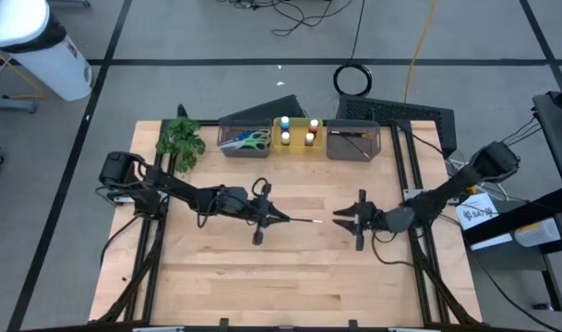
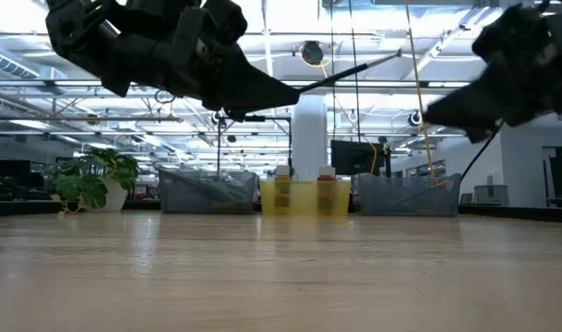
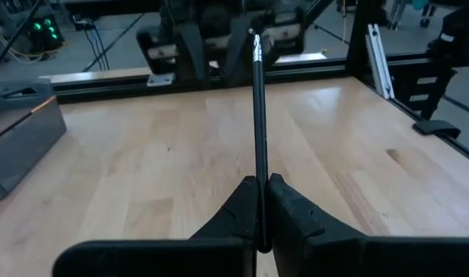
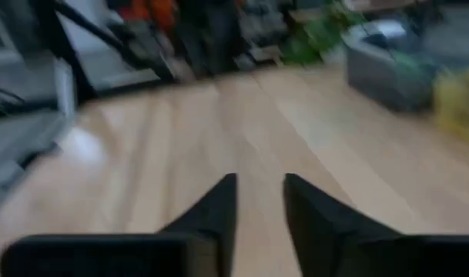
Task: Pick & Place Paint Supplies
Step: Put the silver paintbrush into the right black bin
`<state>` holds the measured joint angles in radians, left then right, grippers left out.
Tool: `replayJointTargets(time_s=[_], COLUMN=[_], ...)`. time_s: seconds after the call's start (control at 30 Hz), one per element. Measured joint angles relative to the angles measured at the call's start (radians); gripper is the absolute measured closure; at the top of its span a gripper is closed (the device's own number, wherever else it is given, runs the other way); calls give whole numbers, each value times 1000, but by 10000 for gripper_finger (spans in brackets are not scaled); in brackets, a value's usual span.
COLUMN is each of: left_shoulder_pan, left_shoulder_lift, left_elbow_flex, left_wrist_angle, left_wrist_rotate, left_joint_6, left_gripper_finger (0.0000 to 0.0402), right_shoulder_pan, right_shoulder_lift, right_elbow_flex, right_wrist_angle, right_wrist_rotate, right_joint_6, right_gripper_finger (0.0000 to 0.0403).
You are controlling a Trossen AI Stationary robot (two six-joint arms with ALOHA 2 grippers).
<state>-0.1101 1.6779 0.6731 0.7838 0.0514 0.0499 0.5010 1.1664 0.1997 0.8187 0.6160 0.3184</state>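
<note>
From the high view, the left arm stretches in from the left edge of the wooden bench [image 1: 290, 267], and its left end effector [image 1: 279, 218] sits about mid-bench, pinched tight on a thin dark brush [image 1: 304, 221] that sticks straight out toward the right arm. The right end effector [image 1: 340, 218] comes in from the opposite side, its tip facing the brush end with a small gap between them, fingers parted a little and holding nothing. Along the back edge there's a green plant [image 1: 180, 140], a grey bin [image 1: 245, 139] with the scissors [image 1: 250, 140] in it, a yellow bin [image 1: 297, 135] with the little paint bottles [image 1: 313, 129], and another grey bin [image 1: 353, 141] with a stick-like brush lying inside. In the low view both arms hang well above the bench, and the brush [image 2: 345, 70] angles up and away from the left end effector [image 2: 285, 95]; the right end effector [image 2: 437, 112] is up at the other side. The left wrist view shows the fingers [image 3: 292, 211] squeezed together on the brush shaft [image 3: 259, 115], which runs out over the bench. The right wrist view is blurry, but the two fingers [image 4: 217, 204] stand narrowly apart with only bare wood between them.
</note>
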Motion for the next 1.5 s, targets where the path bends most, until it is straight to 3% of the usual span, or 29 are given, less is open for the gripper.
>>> replayJointTargets(time_s=[0.1, 0.23, 0.43, 0.57, 0.93, 1.5], left_shoulder_pan=[0, 0, 0, -1, -1, -3], left_shoulder_lift=[0, 0, 0, 0, 0, 0], left_elbow_flex=[5, 8, 10, 10, 11, 11], left_wrist_angle=[-9, -8, -52, -60, -77, -78], left_wrist_rotate=[-1, -1, -32, -36, -36, -31], left_joint_6=[0, -1, -16, -25, -29, -30], left_gripper_finger=[386, 386, 386, 386, 386, 386], right_shoulder_pan=[-29, -58, -82, -83, -95, -96], right_shoulder_lift=[64, 147, 229, 260, 292, 292], right_elbow_flex=[15, 88, 182, 216, 219, 219], right_wrist_angle=[145, 165, 187, 187, 180, 170], right_wrist_rotate=[-18, -31, -151, -177, -177, -177], right_joint_6=[-83, -154, -174, -174, -174, -182], right_gripper_finger=[252, 180, 150, 173, 283, 370])
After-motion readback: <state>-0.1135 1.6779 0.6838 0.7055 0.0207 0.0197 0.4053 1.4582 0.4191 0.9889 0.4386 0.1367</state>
